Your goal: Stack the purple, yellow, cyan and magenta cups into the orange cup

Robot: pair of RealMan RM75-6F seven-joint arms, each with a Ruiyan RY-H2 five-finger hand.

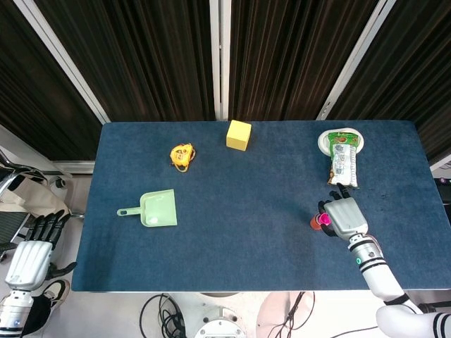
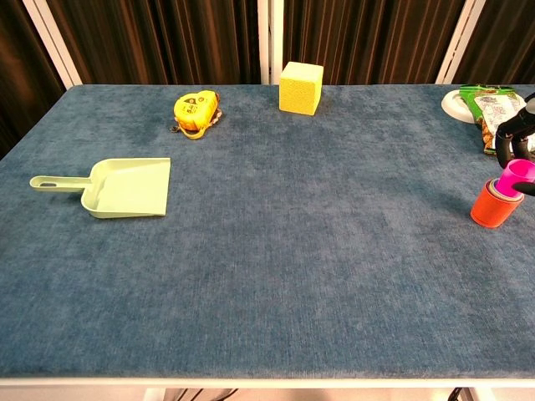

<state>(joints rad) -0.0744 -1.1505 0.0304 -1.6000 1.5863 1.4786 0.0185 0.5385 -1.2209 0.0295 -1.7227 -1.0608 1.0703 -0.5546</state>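
The orange cup (image 2: 493, 209) stands right of the table's middle, and from above only a sliver of the orange cup (image 1: 313, 222) shows beside my hand. The magenta cup (image 2: 517, 175) sits only partly inside it, tilted slightly, with its rim above the orange rim. My right hand (image 1: 344, 217) is over the stack, and its dark fingers (image 2: 506, 138) curl around the top of the magenta cup (image 1: 325, 220). Other cups nested inside are mostly hidden. My left hand (image 1: 32, 257) hangs off the table's left side, fingers apart and holding nothing.
A green dustpan (image 2: 125, 188) lies at the left. A yellow tape measure (image 2: 196, 111) and a yellow cube (image 2: 301, 87) sit towards the back. A white plate (image 1: 325, 141) and a snack packet (image 1: 343, 162) lie just behind my right hand.
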